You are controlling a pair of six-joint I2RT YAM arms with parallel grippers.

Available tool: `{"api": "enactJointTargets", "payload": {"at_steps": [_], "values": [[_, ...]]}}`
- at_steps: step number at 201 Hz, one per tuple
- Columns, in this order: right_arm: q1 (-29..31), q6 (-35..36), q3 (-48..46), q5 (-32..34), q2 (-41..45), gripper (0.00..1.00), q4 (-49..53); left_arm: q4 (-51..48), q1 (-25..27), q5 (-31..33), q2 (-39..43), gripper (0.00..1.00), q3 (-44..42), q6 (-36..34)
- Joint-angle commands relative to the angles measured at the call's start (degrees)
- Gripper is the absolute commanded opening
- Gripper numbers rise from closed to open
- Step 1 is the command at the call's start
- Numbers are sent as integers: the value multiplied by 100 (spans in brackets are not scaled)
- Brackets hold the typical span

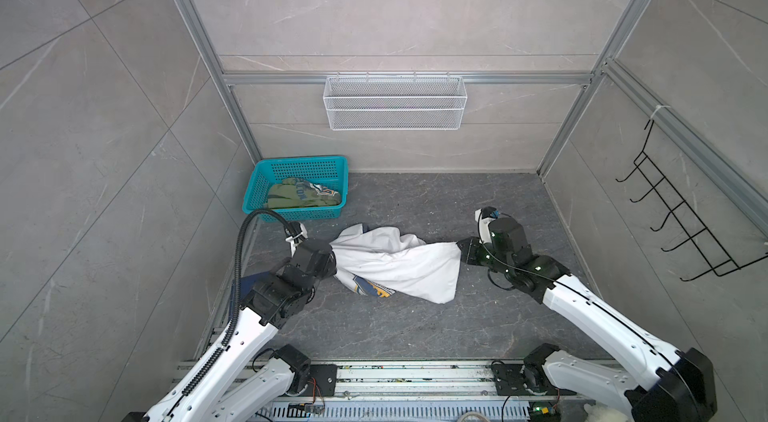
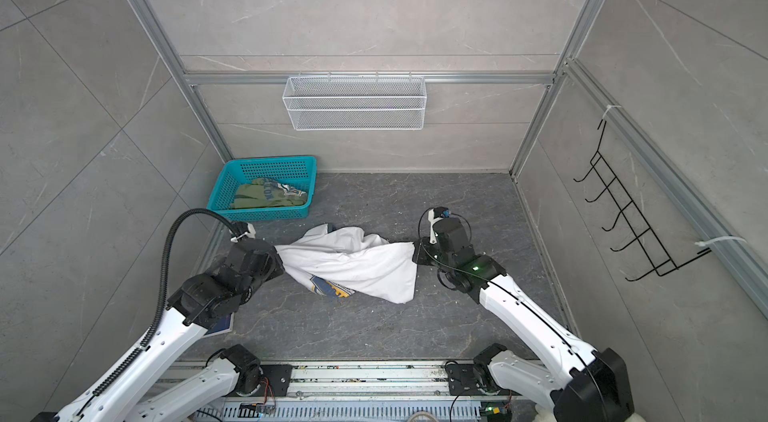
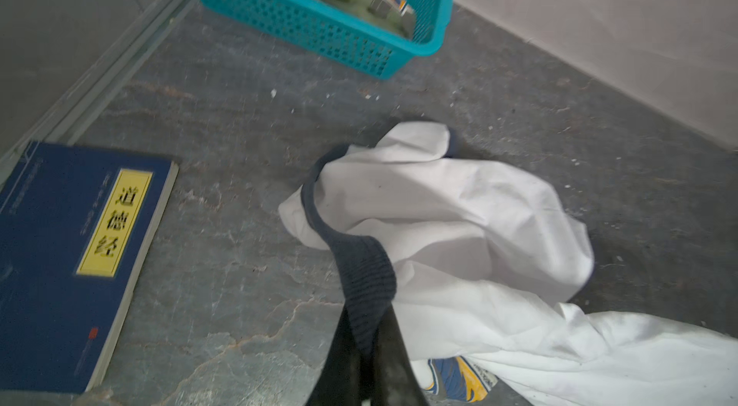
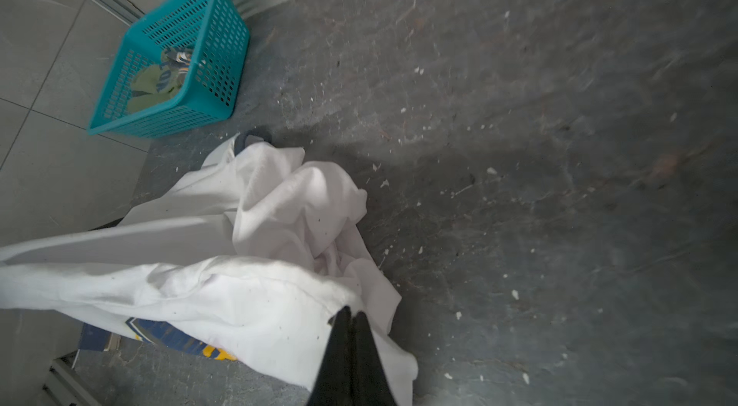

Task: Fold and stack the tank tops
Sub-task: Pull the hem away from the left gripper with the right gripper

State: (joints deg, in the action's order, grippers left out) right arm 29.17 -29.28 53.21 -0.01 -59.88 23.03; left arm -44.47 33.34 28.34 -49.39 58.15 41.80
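White tank top lies crumpled on the grey floor, near the teal basket on the side toward the arm bases, strung between both grippers. Left gripper, at the end nearer the basket, is pinched tight on the top's ribbed navy trim. Right gripper, at the end farther from the basket, is clamped on a white edge of the same top. Printed badge shows on the fold facing away from the basket. Olive tank top sits bunched inside the basket. Dark blue book lies flat on the floor, apart from the basket.
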Motion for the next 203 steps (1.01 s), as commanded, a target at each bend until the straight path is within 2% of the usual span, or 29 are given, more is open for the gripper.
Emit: {"api": "enactJointTargets", "payload": {"at_steps": [1, 23, 47, 66, 93, 121, 136, 147, 166, 184, 203], "values": [[32, 759, 1128, 739, 613, 0, 790, 329, -36, 30, -241, 0, 1101, -903], [28, 1066, 1962, 1086, 923, 0, 1126, 306, -33, -100, -476, 0, 1872, -1157], [30, 1205, 2421, 1119, 1162, 0, 1368, 490, -31, -846, -496, 0, 2004, -1210], [31, 1126, 2208, 1074, 1239, 0, 1476, 639, -36, -1201, -504, 0, 1593, -1125], [30, 778, 1158, 973, 1412, 0, 1438, 816, -36, -1716, -730, 1, 605, -824], [30, 528, 294, 1421, 1765, 0, 1619, 1470, -25, -2558, -949, 2, -699, -122], [28, 395, -17, 1747, 1961, 0, 1802, 1916, -30, -3069, -1032, 7, -1383, 316], [28, 318, -145, 1953, 2068, 0, 1949, 2050, -21, -3218, -1010, 12, -1731, 525], [29, 239, -253, 2241, 2243, 0, 2116, 1980, -17, -3217, -781, 32, -2084, 710], [29, 188, -243, 2589, 2376, 0, 2281, 1441, -17, -2885, -429, 42, -2066, 672], [28, 80, -156, 3085, 2447, 0, 2540, 466, -38, -1881, 164, 55, -1958, 825]]}}
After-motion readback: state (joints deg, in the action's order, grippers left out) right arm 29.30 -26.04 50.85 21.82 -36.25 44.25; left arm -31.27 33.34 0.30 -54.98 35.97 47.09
